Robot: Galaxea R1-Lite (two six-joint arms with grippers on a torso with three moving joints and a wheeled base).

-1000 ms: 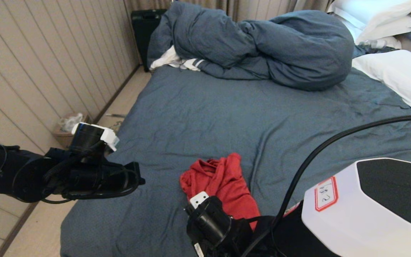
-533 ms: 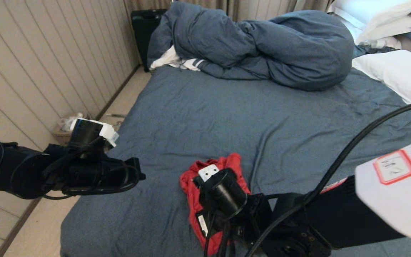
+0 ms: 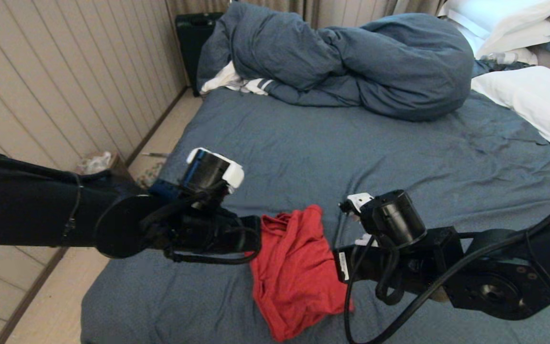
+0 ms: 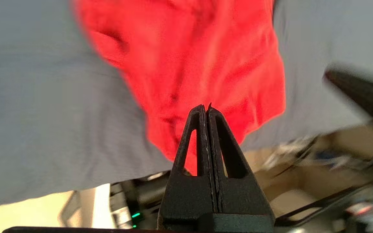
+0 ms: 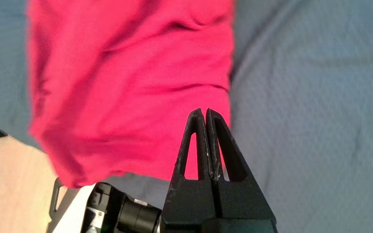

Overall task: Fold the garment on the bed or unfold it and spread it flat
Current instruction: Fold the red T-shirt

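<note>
Red garment [image 3: 294, 267] lies crumpled on the bed [image 3: 399, 157], print hidden.
My left gripper [image 4: 206, 108] and right gripper [image 5: 205, 111] are clenched, empty.

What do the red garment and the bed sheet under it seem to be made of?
The garment: soft matte knit, probably cotton jersey, since it slumps in limp folds. The bed sheet: matte blue-grey woven cloth, likely cotton, with fine creases and no sheen.

One garment [image 3: 296, 267], one bed [image 3: 399, 162], two end effectors, three pillows [image 3: 537, 102]
</note>
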